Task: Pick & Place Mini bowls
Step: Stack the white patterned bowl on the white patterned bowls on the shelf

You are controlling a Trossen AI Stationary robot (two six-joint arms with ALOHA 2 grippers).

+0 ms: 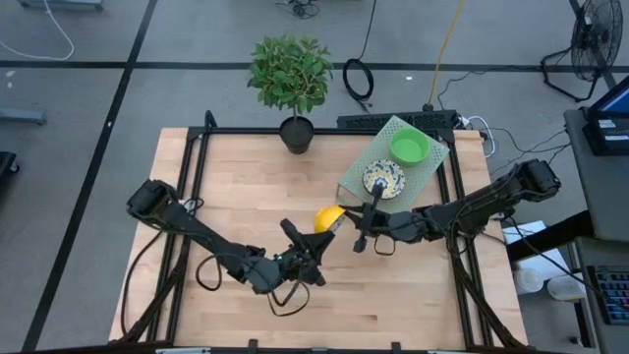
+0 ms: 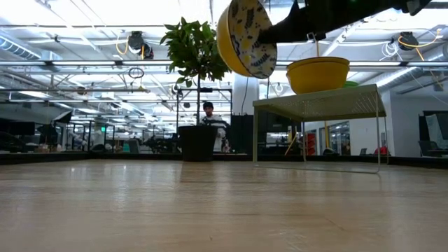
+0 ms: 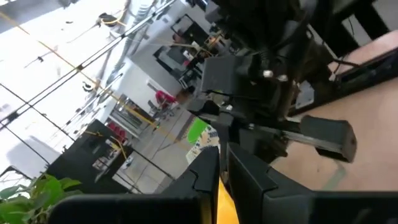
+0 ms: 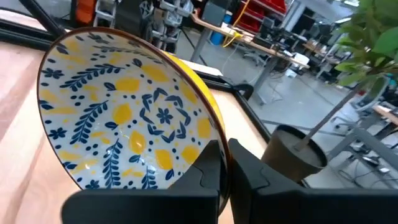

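A mini bowl (image 1: 329, 217), white with blue-and-yellow flowers inside (image 4: 130, 118) and yellow outside, is held on edge high above the table's middle (image 2: 245, 35). My right gripper (image 4: 224, 146) is shut on it from the right. My left gripper (image 3: 219, 149) comes at it from the near left (image 1: 316, 241) and is shut with a yellow strip between its fingers. A green mini bowl (image 1: 409, 147) and another flowered mini bowl (image 1: 383, 180) stand on a pale green mesh rack (image 1: 432, 162) at the far right. My left gripper has a strip of the bowl's yellow outer wall (image 3: 222, 199) between its two fingers. The fingers lie about level, slanting in from the table's near left. Its own fingers hide which part of the bowl this is. My right gripper pinches the bowl's rim (image 4: 208, 134), one finger on the flowered inside and one on the yellow outside. The fingers come about level from the table's right. The bowl stands on edge, tilted, lifted well clear of the table.
A black plant pot (image 1: 297, 133) with a leafy plant stands at the far edge, left of the rack (image 2: 315, 105). Bare wooden tabletop (image 1: 246, 197) lies under and to the left of the arms. A person (image 2: 208, 112) shows in the room beyond.
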